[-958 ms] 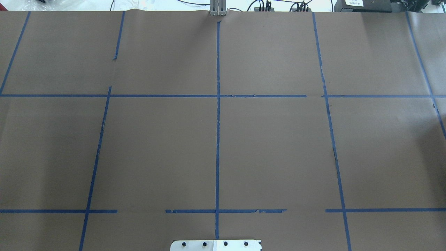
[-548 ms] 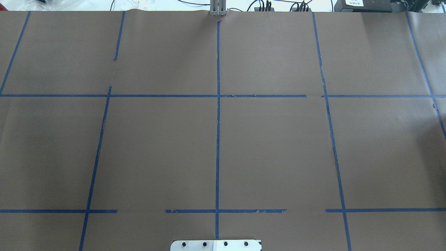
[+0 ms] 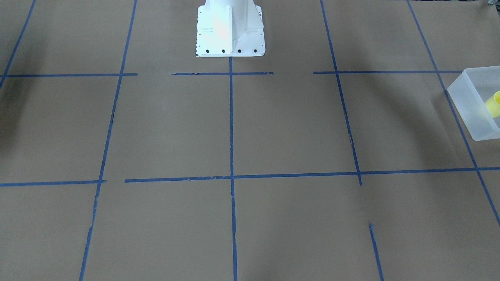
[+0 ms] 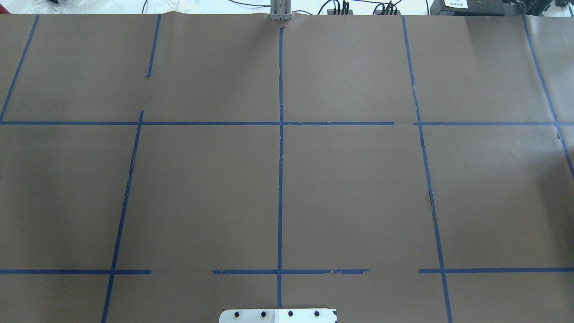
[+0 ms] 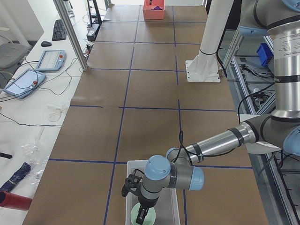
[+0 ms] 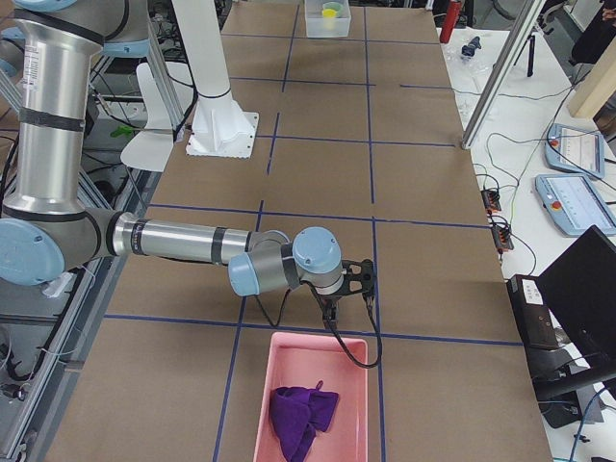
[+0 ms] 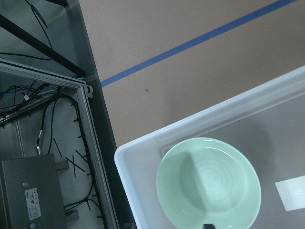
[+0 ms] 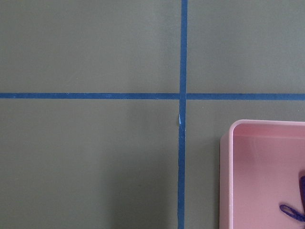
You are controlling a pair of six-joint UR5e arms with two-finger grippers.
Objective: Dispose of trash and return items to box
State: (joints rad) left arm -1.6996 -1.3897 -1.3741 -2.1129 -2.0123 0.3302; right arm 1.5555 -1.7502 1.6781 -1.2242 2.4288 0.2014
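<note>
The frosted-white box [image 3: 473, 103] sits at the table's end on my left and holds the yellow cup [image 3: 494, 104]. The box also shows in the left wrist view [image 7: 143, 149], with the mint-green bowl [image 7: 208, 183] lying upright inside near its corner. In the exterior left view my left gripper [image 5: 143, 208] points down into the box [image 5: 173, 206], right at the bowl [image 5: 137, 216]; it is opening. My right gripper [image 6: 331, 306] hangs just beyond the pink bin's far rim; I cannot tell whether it is open or shut.
A pink bin [image 6: 310, 395] holding the purple cloth [image 6: 300, 412] stands at the table's end on my right; its corner shows in the right wrist view [image 8: 259, 176]. The white robot base [image 3: 229, 29] stands mid-table at my edge. Operator tablets and cables lie beyond the far edge.
</note>
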